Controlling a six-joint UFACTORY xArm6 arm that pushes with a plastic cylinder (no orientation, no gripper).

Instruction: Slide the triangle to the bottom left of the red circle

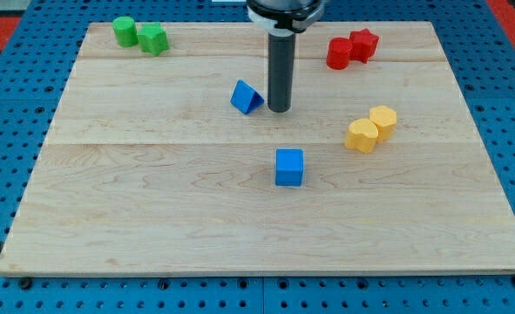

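A blue triangle block (246, 97) lies on the wooden board (152, 201), above its middle. My tip (279, 110) stands just to the triangle's right, close to it; I cannot tell if they touch. The red circle block (339, 53) sits near the view's top right, touching a red star-shaped block (363, 44) on its right. The triangle is well to the left of and below the red circle.
A blue cube (289, 167) lies below my tip near the board's middle. Two yellow blocks (370, 129) sit together at the right. A green cylinder (124, 30) and a green block (152, 38) sit at the top left. A blue pegboard surrounds the board.
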